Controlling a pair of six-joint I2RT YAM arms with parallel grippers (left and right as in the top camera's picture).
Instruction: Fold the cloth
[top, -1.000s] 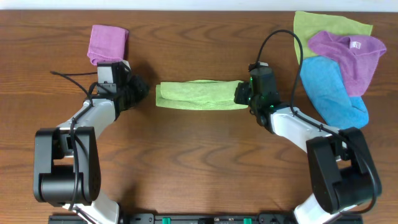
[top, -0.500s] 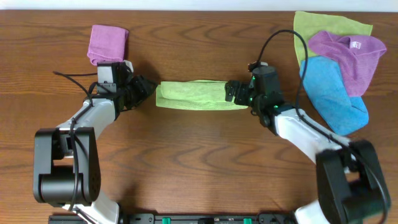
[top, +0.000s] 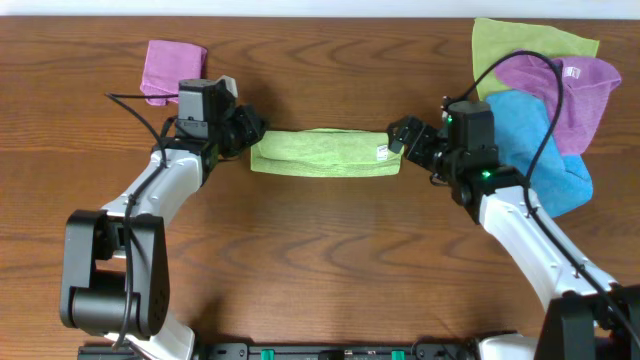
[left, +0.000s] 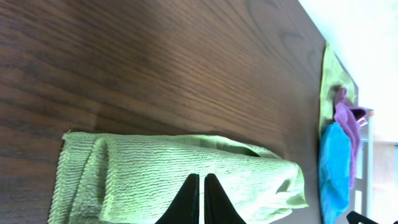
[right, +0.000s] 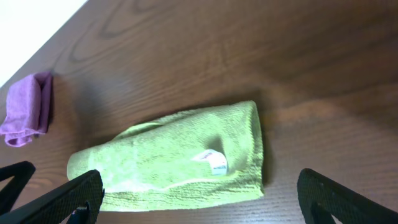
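Observation:
The cloth (top: 320, 153) lies folded into a long narrow lime-green strip at the table's middle, with its white tag (top: 383, 152) near the right end. My left gripper (top: 256, 130) is at the strip's left end. In the left wrist view its fingers (left: 200, 182) are pressed together over the cloth (left: 155, 171), with nothing between them. My right gripper (top: 404, 137) hovers just off the strip's right end. In the right wrist view its jaws (right: 199, 180) stand wide apart and empty, and the cloth (right: 168, 165) and its tag (right: 214, 162) lie ahead.
A folded purple cloth (top: 172, 68) sits at the back left, close behind my left arm. At the back right is a pile of a duller yellow-green cloth (top: 520, 42), a purple cloth (top: 560, 85) and a blue cloth (top: 535, 150), just behind my right arm.
My right gripper has opened, let go of the cloth's right end and backed off to the right. My left gripper opened briefly, shut again and moved right up to the cloth's left end.

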